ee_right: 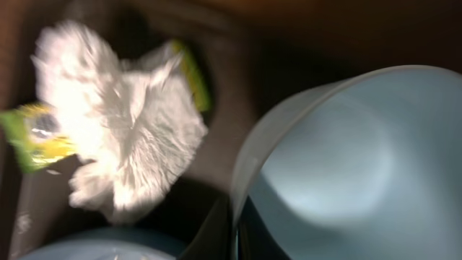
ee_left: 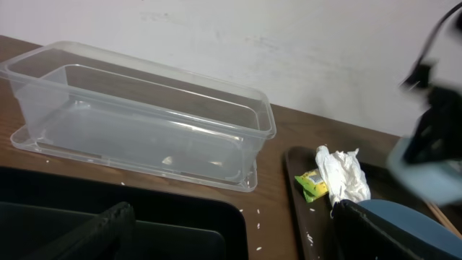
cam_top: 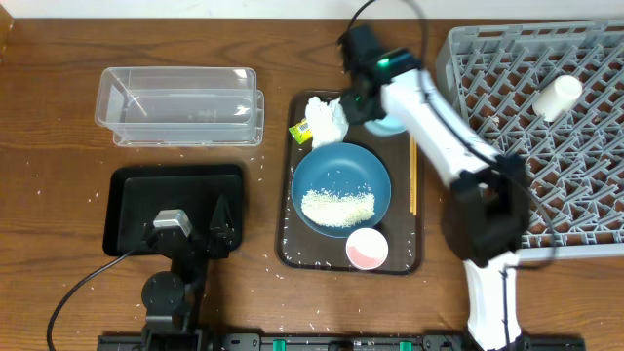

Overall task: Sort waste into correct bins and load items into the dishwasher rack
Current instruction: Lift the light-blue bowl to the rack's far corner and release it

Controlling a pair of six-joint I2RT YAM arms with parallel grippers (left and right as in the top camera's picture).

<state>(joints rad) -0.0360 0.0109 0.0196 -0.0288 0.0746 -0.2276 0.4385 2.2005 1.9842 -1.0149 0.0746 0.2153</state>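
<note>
My right gripper (cam_top: 365,103) is shut on the rim of the small light-blue bowl (cam_top: 392,124) at the back of the brown serving tray; the right wrist view shows the fingers (ee_right: 234,220) pinching the bowl wall (ee_right: 339,166). Crumpled white tissue (cam_top: 330,119) (ee_right: 123,130) and the yellow-green wrapper (cam_top: 301,132) (ee_right: 32,133) lie just left of it. The dark-blue dish (cam_top: 341,175) holds the rice heap (cam_top: 338,207). The pink cup (cam_top: 367,249) and the chopsticks (cam_top: 413,175) lie on the same tray. The white cup (cam_top: 557,97) lies in the grey rack (cam_top: 585,224). My left gripper (cam_top: 195,222) (ee_left: 238,242) is open over the black tray (cam_top: 132,195).
The clear tub (cam_top: 180,105) (ee_left: 144,123) stands behind the black tray (ee_left: 180,217). The brown serving tray (cam_top: 288,224) sits between the bins and the rack. Loose rice grains are scattered on the table round the trays.
</note>
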